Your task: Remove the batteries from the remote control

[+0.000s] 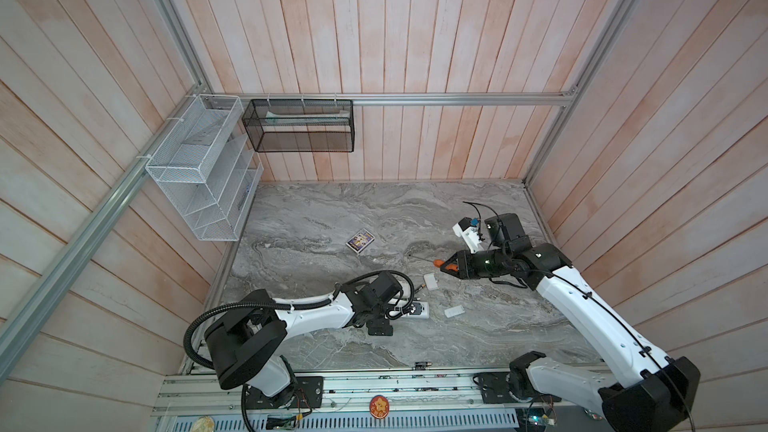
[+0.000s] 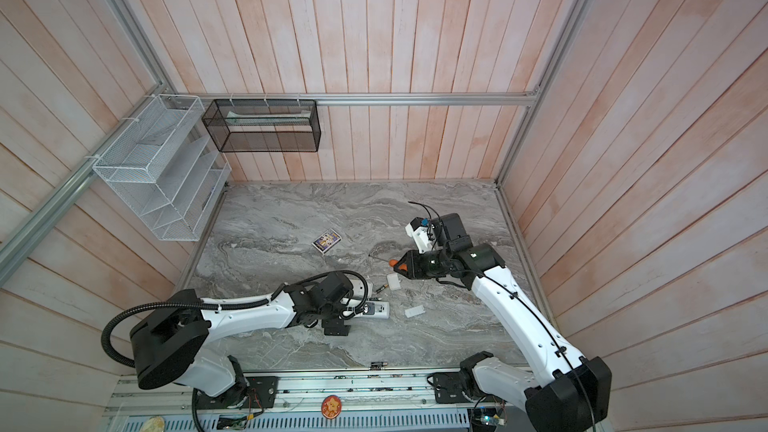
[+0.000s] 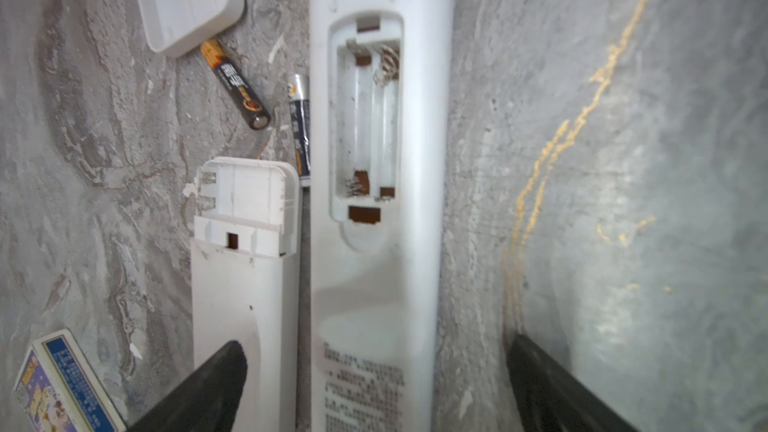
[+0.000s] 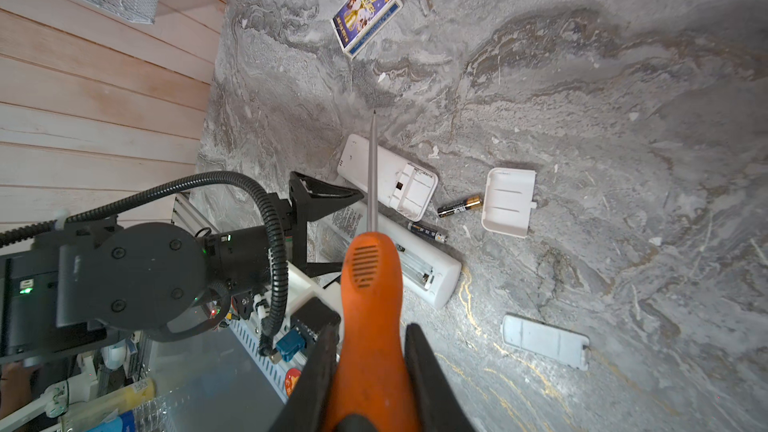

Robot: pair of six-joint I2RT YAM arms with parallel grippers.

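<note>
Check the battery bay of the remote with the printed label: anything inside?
Left wrist view: the bay shows only springs and contact tabs, no cells. Two batteries lie beside the remote. Its underside is hidden.

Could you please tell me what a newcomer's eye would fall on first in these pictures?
The orange-handled screwdriver stands out, clamped in the right gripper over the marble table. Next comes the white remote, lying back-up between the wide-open jaws of the left gripper, its battery bay empty. Two batteries lie loose on the table beside it.
</note>
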